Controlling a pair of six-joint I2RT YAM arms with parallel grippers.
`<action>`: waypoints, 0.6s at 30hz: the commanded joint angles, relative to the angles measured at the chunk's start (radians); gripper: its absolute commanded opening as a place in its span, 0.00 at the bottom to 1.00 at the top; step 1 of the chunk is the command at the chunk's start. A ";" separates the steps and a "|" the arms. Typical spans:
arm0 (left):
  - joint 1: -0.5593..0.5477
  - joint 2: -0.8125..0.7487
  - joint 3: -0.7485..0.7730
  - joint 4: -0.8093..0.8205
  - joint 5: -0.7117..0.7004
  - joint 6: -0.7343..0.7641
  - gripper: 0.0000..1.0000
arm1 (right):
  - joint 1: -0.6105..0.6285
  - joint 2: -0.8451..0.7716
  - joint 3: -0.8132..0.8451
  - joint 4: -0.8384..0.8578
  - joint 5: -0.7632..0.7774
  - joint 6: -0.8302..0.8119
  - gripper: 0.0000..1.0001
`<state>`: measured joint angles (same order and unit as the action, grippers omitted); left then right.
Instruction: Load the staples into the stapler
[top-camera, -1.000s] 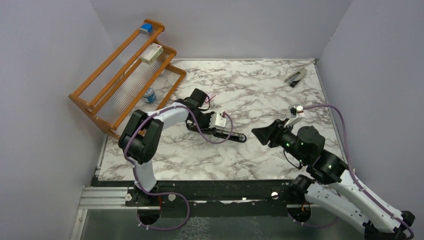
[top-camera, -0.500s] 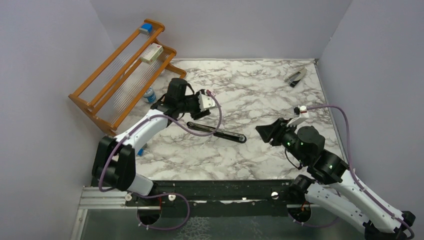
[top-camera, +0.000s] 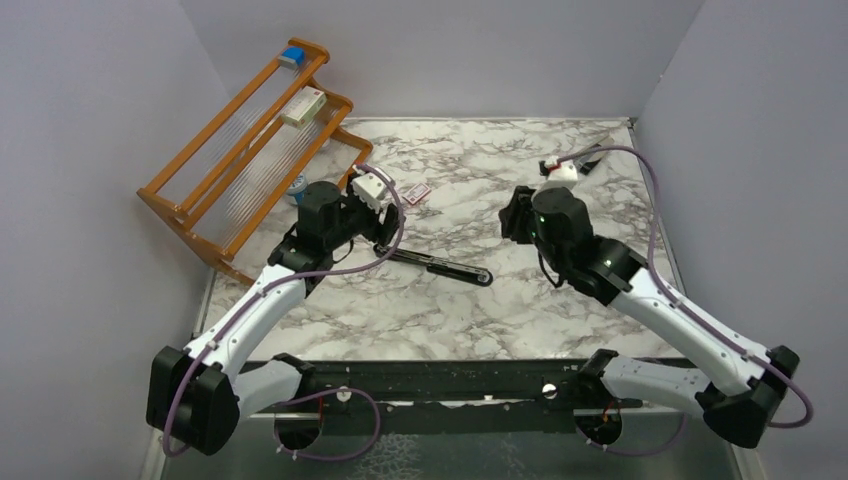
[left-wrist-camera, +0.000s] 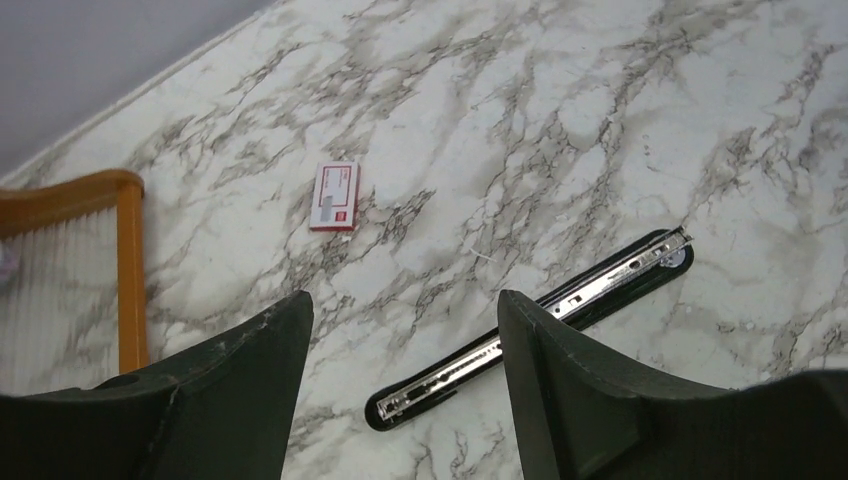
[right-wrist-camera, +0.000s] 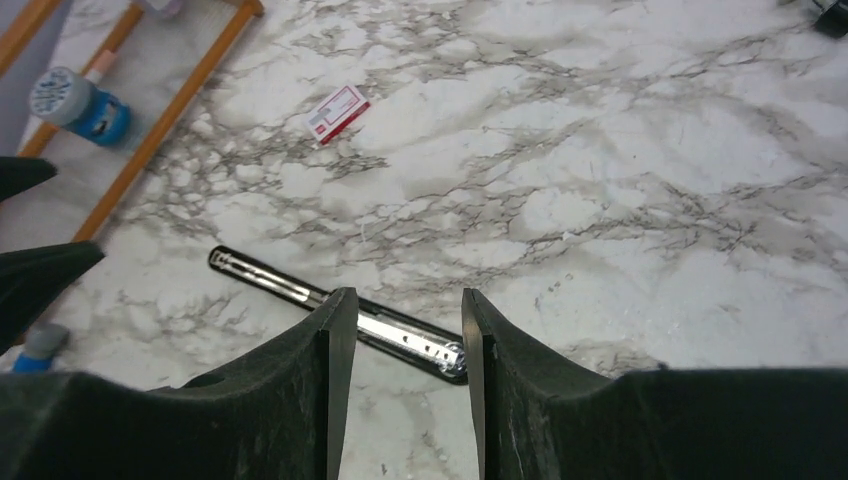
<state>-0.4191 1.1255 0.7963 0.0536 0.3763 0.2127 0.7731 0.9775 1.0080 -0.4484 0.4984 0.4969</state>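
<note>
The left gripper (left-wrist-camera: 402, 310) and right gripper (right-wrist-camera: 405, 300) are both hovering with jaws apart, holding nothing. The stapler (left-wrist-camera: 610, 283) is lying open on the desk (left-wrist-camera: 600, 120) beneath them, with the staples packet (left-wrist-camera: 335, 196) just beyond the left jaws. Those jaws should be descending squarely across its narrow sides.

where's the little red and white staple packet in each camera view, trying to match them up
top external: the staple packet lies left of centre on the marble, near the far edge.
left wrist: left of centre, in the upper half.
right wrist: upper left.
shared landmark: the black stapler, lying open on the marble, apart from the packet in all three.
</note>
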 joint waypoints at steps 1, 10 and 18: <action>0.002 -0.076 -0.032 -0.061 -0.244 -0.228 0.72 | -0.080 0.149 0.081 0.046 0.009 -0.128 0.46; 0.003 -0.140 -0.119 -0.082 -0.307 -0.394 0.75 | -0.476 0.414 0.184 0.216 -0.186 -0.134 0.46; 0.003 -0.203 -0.204 -0.046 -0.326 -0.468 0.76 | -0.727 0.679 0.353 0.282 -0.238 -0.082 0.47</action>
<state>-0.4191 0.9710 0.6243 -0.0254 0.0872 -0.1822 0.1173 1.5581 1.2774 -0.2401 0.3061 0.3927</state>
